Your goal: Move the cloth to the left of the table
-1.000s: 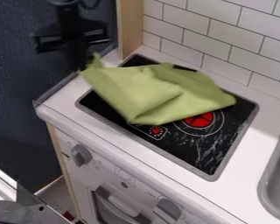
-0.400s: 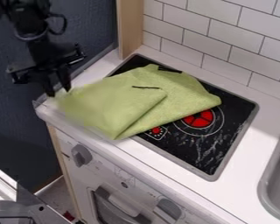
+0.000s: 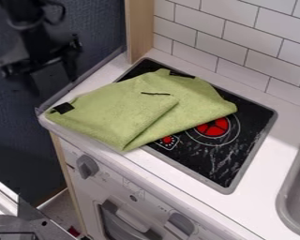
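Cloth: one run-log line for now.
green cloth: partly folded, spans counter and stovetop | pincer: open, off cloth, upper left | contact: none

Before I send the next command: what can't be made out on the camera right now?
In the camera view:
- Stove: its left part is hidden under the cloth.
- Cloth: its underside and the layers inside the fold are hidden by its own fabric.
- End effector: blurred, dark against the dark wall.
- Sink: cut off by the right edge.
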### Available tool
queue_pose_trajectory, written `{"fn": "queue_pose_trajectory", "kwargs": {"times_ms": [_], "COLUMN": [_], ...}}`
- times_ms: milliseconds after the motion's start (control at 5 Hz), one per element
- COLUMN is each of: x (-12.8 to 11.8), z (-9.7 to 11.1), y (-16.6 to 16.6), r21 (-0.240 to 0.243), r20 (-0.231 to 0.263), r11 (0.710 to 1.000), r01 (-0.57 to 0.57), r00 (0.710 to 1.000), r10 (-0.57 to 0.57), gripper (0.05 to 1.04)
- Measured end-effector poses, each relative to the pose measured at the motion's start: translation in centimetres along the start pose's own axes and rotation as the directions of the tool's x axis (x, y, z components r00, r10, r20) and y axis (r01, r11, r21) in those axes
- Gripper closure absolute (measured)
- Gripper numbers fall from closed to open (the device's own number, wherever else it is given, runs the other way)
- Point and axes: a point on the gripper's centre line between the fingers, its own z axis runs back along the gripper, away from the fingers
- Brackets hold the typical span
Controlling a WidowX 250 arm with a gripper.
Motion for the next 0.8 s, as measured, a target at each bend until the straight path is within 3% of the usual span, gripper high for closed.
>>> {"fn": "queue_pose_trajectory", "kwargs": {"times_ms": [200,400,600,800], "x": [-0.1,-1.2,-3.1,-6.3], "z": [1.1,0.3,-0.7,-1.2], "y": [-3.2,-8.0,-13.5,-16.9], "r21": [0.034,0.034,-0.058,-0.125], "r20": [-0.016,-0.118,-0.237,-0.313], "r11": [0.995,0.975,0.907,0.819], "r01": [0.092,0.221,0.417,0.561], "r00": [0.996,0.969,0.877,0.761], "r10": [-0.092,-0.216,-0.419,-0.569], "gripper": [0.079,0.083,0.083,0.083]}}
